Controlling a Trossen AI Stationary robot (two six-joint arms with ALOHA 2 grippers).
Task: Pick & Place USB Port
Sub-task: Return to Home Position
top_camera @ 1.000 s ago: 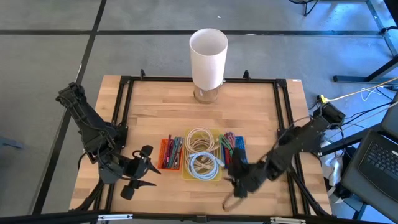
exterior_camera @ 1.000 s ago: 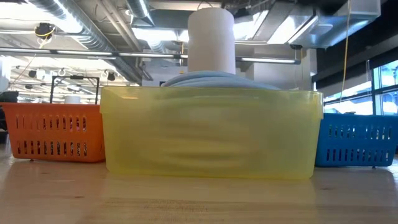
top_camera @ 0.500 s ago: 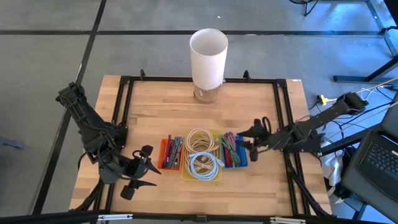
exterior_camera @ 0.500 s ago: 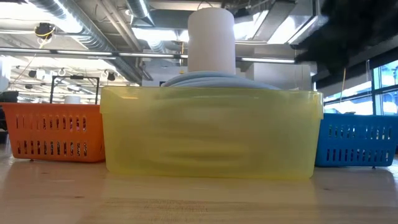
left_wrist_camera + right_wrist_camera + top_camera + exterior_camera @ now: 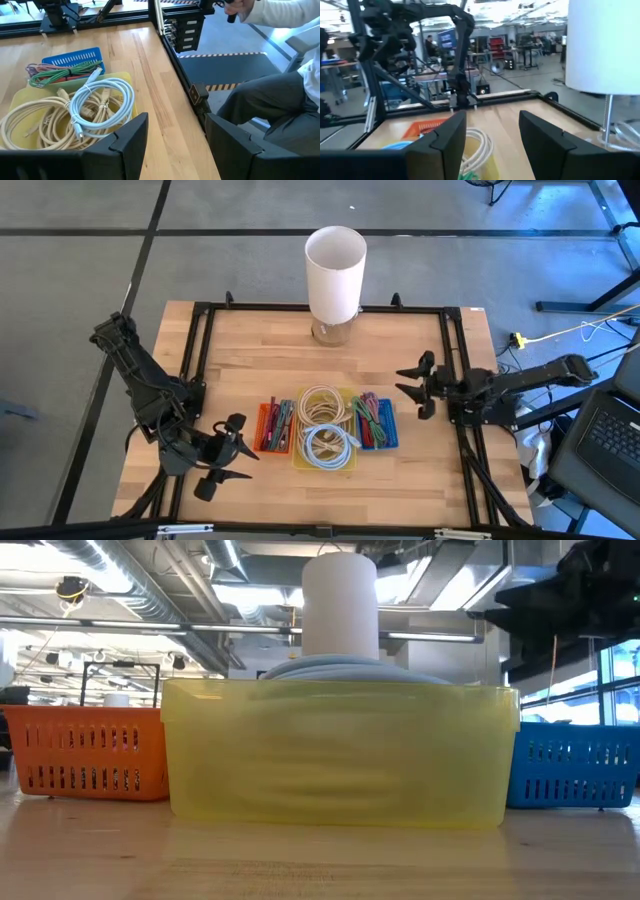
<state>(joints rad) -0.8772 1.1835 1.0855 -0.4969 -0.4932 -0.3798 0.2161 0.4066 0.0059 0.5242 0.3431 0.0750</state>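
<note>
Three bins stand side by side near the table's near edge: an orange basket, a yellow bin with coiled cream and pale blue cables, and a blue basket with green and red cables. My right gripper hovers open just right of the blue basket, toward the far side, pointing at the table's left. In its wrist view it is empty. My left gripper waits open left of the orange basket, and it holds nothing either.
A tall white cylinder stands on a small stand at the middle of the far edge. A black frame runs round the table. In the left wrist view a seated person shows beyond the table's right side. Bare wood lies between bins and cylinder.
My right gripper has swung from low by the near edge, below the blue basket, up and toward the far and right edges. It now hovers beside the blue basket's far right corner, with its arm stretched out flatter. The bins and cables have stayed put.
</note>
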